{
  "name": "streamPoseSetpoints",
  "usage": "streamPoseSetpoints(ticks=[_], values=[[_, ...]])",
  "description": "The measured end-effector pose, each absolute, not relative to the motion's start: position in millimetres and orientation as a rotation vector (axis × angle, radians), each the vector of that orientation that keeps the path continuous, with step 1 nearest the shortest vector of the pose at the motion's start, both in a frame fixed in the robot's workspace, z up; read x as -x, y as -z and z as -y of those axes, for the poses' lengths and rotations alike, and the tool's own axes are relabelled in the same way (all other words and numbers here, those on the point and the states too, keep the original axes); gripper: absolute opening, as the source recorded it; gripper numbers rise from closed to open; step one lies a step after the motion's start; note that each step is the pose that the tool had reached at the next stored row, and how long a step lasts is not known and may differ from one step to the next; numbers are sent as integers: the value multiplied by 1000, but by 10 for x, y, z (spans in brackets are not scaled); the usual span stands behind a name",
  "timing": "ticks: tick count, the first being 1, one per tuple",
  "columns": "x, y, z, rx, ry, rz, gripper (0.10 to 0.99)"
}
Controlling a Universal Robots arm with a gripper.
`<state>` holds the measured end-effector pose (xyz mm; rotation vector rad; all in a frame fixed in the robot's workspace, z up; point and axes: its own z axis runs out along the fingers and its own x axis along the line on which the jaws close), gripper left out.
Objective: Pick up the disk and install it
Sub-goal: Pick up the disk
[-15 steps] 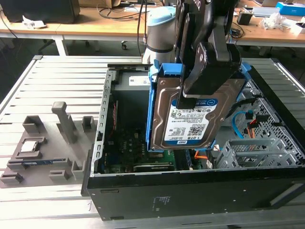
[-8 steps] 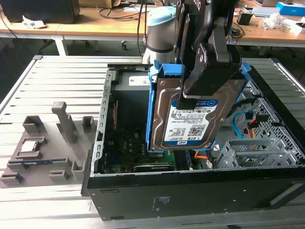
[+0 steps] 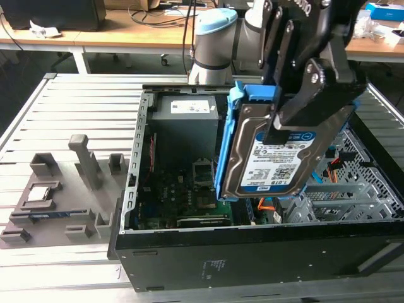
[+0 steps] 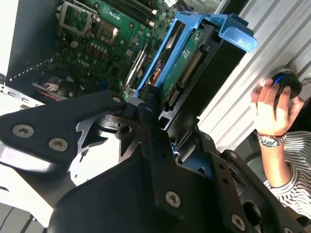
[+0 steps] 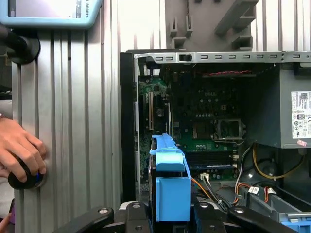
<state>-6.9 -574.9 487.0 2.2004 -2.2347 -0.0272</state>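
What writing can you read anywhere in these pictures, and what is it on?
Little can be quoted with confidence.
Label on the disk: print too small to read.
Sticker on the power supply: too small to read.
Lettering on the blue-framed screen: "L ROBOTS", cut off at the picture's edge.
Markings on the motherboard: a Dell logo, the rest too small to read.

Exterior view, upper centre of frame: arm (image 3: 208, 60) of light grey tubular segments, with a rounded joint housing closed by a pale blue cap (image 3: 214, 20). Upper right of frame: tool (image 3: 303, 107), matte black, built from flat angular link plates layered over one another, with a dark round pivot bolt (image 3: 314, 79) on the front plate. Second wrist view: same black plates, studded with silver screw heads (image 4: 58, 143), two of them paired on one broad plate. First wrist view: black links (image 5: 85, 221), a bright screw on each.
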Motion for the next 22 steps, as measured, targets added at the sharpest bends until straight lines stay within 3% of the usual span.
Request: streamPoseSetpoints(ticks=[22], values=[[-816, -4869, 5749, -2197, 23, 2231, 365]])
